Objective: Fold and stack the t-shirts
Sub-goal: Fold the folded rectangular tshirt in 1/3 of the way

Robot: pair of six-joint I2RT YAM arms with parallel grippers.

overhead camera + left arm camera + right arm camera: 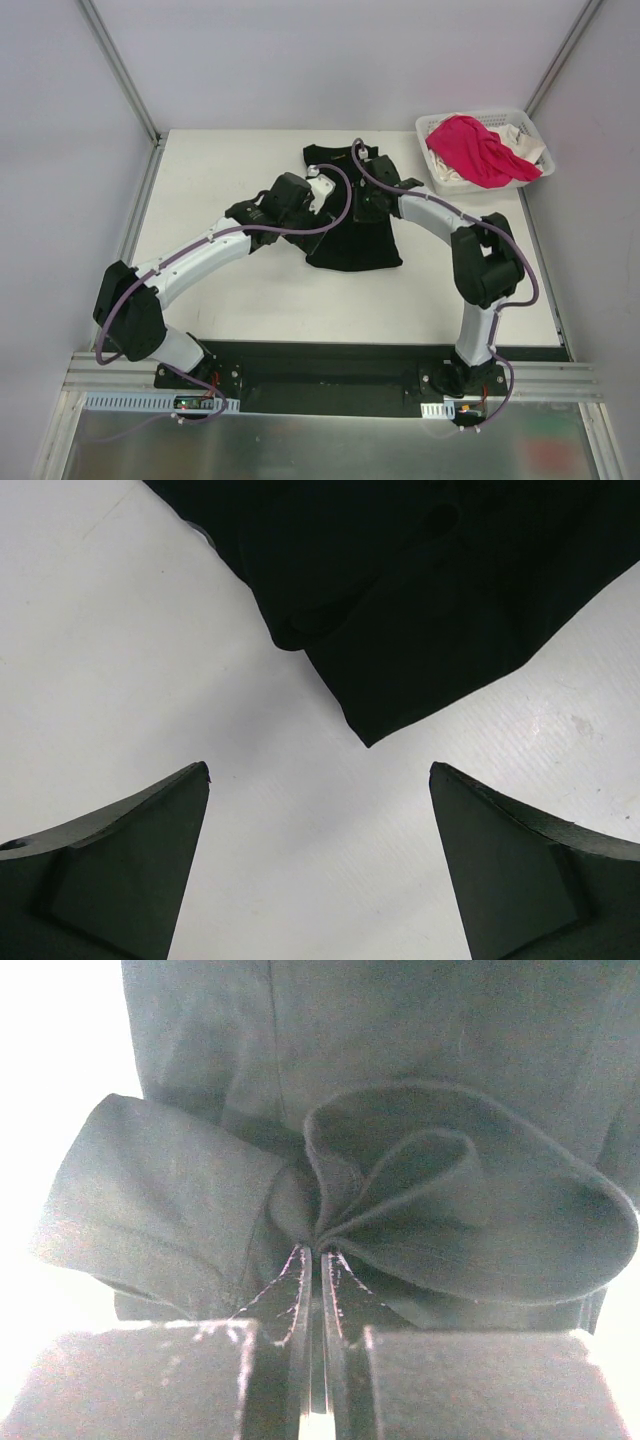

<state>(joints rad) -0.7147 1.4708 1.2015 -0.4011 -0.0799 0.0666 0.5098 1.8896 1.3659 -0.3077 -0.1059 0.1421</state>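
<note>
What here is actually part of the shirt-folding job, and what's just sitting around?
Part of the job:
- black t-shirt, pinched by the shut right gripper
- pink t-shirt and white t-shirt, heaped in the white basket
- left gripper, open, near the black t-shirt's corner

Just there:
- the white basket itself
- table

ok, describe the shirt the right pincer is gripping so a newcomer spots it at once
Start at the white table: mid-table, between the two arms, lies a black t-shirt. The right pincer is shut on a bunched fold of it. Unlike the pink t-shirt and white t-shirt heaped in the lattice basket, it lies on the table.
</note>
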